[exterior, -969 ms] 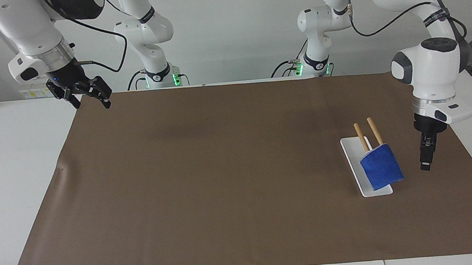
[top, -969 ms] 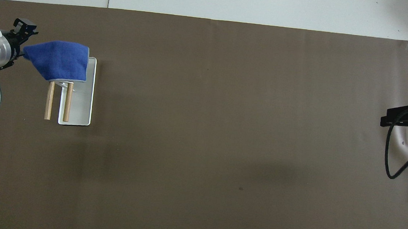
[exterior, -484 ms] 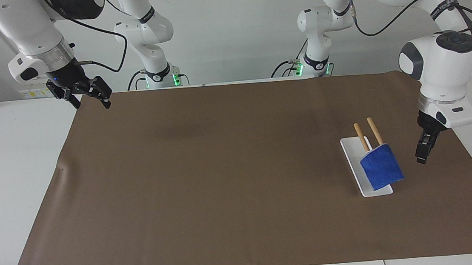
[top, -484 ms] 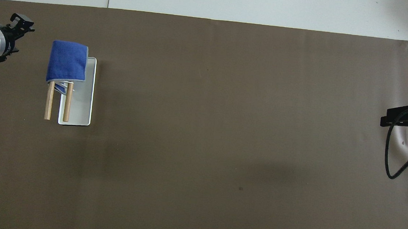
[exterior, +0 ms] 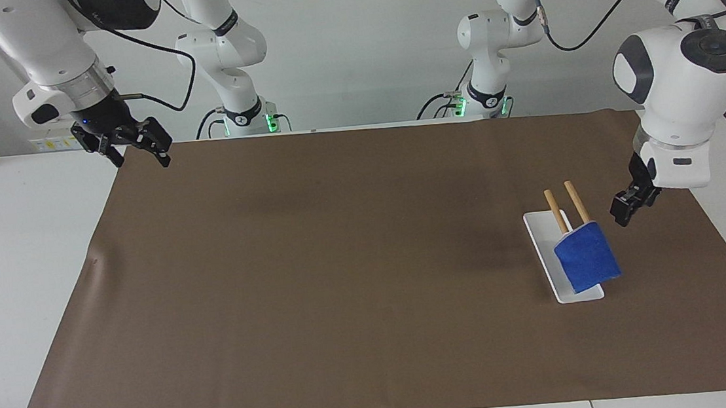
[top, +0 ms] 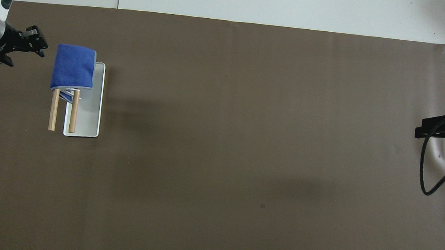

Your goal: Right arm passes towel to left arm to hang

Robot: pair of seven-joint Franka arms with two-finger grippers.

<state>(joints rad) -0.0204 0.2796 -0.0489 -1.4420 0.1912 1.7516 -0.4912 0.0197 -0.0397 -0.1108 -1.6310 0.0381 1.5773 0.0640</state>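
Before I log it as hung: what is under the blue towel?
The blue towel drapes over two wooden rods above a white tray; the rods' covered ends are hidden.

a robotics lab: two white arms (exterior: 679,64) bolted at a paper-covered table (exterior: 342,265).

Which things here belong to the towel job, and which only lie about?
Job:
towel, draped over the rods
rack base
left tool, beside the towel, apart from it
right tool, open, waiting

Lying about:
brown mat
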